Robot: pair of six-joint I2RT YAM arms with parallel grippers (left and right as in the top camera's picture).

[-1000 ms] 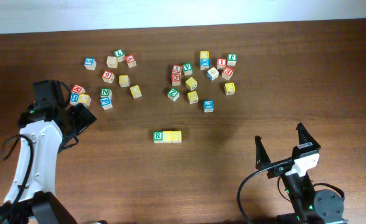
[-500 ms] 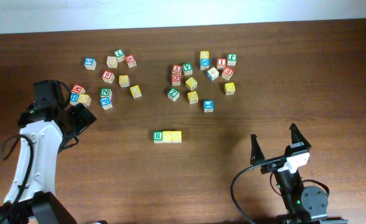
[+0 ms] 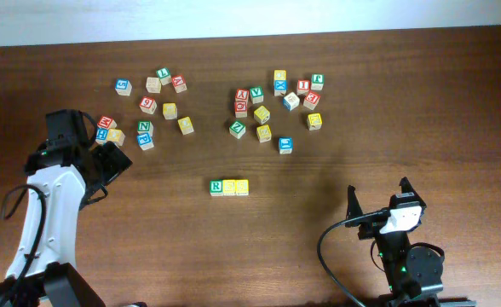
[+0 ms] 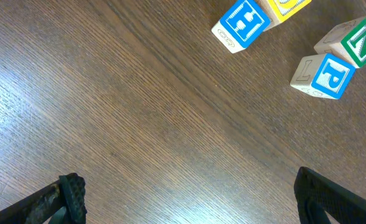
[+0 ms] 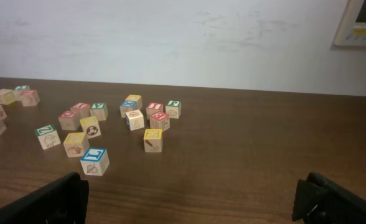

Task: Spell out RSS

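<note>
Three blocks stand in a row at the table's middle: a green R block [image 3: 216, 187], then two yellow S blocks [image 3: 230, 187] [image 3: 242, 186], touching side by side. My left gripper [image 3: 117, 162] is open and empty at the left, just below a cluster of blocks; its wrist view shows bare wood between the fingers [image 4: 186, 199]. My right gripper [image 3: 377, 198] is open and empty at the front right, far from the row; its wrist view shows bare wood between the fingers [image 5: 189, 199].
A left cluster of letter blocks [image 3: 148, 107] and a right cluster [image 3: 276, 107] lie at the back. In the left wrist view a blue block [image 4: 241, 22] and a blue P block [image 4: 325, 74] lie ahead. In the right wrist view a blue-topped block [image 5: 94, 160] is nearest.
My right arm has come down and turned a little. The left arm and the row of blocks have not moved.
</note>
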